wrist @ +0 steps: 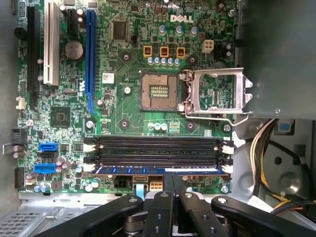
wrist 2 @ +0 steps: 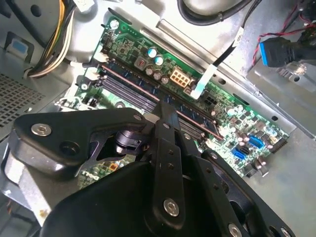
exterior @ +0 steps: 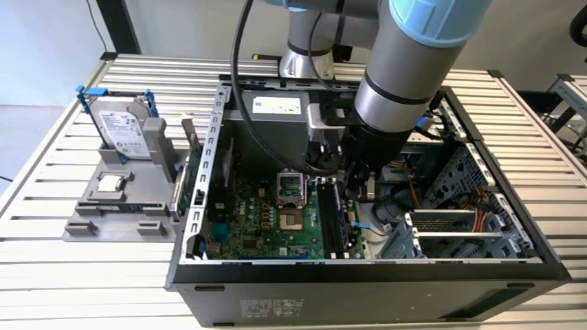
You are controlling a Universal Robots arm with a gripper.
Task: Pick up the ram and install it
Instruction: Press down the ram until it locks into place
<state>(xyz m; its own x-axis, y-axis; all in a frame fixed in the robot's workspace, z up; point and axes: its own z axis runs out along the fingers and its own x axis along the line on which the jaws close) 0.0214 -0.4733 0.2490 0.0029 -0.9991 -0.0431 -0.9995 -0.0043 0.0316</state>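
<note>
Now, in the exterior view the gripper (exterior: 356, 184) dips into the case (exterior: 367, 271), while in both wrist views its closed fingers (wrist: 165, 190) press the ram (wrist: 158, 169) (light, stiff, fragile, held by edges) into its slot.

Tabletop (exterior: 82, 271) is showing as white slatted metal, ribs running across the exterior view. Open black PC case (exterior: 367, 292) is lying on its side directly on it, taking up the middle and the exterior view's right, interior facing up. Just beside the case, toward the exterior view's left, a grey fixture stand (exterior: 115, 223) is sitting on the slats. It's carrying a silver hard drive (exterior: 122, 130) with blue brackets, standing upright, and a small square silver processor chip (exterior: 111, 183) lying flat in front of it.
</note>
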